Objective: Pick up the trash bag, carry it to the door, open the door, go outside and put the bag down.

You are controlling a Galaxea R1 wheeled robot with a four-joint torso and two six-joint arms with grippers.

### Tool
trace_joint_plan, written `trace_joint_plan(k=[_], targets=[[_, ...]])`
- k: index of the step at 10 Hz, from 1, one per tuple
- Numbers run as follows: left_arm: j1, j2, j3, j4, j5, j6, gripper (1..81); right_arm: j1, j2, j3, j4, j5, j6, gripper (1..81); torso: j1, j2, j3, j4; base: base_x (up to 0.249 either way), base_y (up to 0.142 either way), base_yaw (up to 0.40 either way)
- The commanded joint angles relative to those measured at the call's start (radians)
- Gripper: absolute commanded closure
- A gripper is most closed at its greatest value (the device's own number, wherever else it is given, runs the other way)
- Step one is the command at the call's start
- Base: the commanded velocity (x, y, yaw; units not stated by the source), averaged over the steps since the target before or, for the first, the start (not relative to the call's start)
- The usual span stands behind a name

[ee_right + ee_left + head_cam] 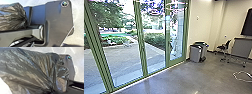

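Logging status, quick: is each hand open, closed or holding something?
Left hand: can't tell; the trash bag is close to its camera.
Right hand: can't tell either.

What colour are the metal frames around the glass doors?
Green; the door frames show best in the head view.

1. The frame (141,45) of the glass wall is muted green, uprights and bottom rail alike.
2. Beyond the glass wall, the tree (107,15) is deep green, the hedge (154,40) mottled green and the paving (121,60) grey.
3. In front of the glass wall, the floor (184,77) is grey with soft, cloudy mottling.
4. Just beside the glass wall, the bins (195,53) have grey sides and darker tops against a cream wall (201,27).
5. Well apart from the glass wall are a black chair (227,45), a grey cabinet (240,48), a blackish screen (247,23) and a white cable (240,72).
6. The trash bag (31,65) is glossy grey-black, streaked silver and tan.
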Motion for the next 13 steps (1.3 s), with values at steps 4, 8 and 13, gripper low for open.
trace_joint_plan(k=[4, 8, 13], targets=[[-0.069, 0.002, 0.005, 0.002, 0.066, 0.0, 81.1, 0.056, 0.001, 0.0, -0.003, -0.065, -0.005, 1.0, 0.0, 0.0, 0.0, 0.0, 0.132, 0.0, 0.0], [-0.069, 0.004, 0.004, 0.002, 0.064, 0.0, 81.1, 0.054, 0.001, 0.0, -0.003, -0.065, -0.005, 1.0, 0.0, 0.0, 0.0, 0.0, 0.133, -0.016, 0.0], [-0.068, 0.005, 0.004, 0.002, 0.064, 0.0, 81.1, 0.057, 0.001, 0.0, -0.003, -0.067, -0.005, 1.0, 0.0, 0.0, 0.0, 0.0, 0.15, -0.075, 0.0]])
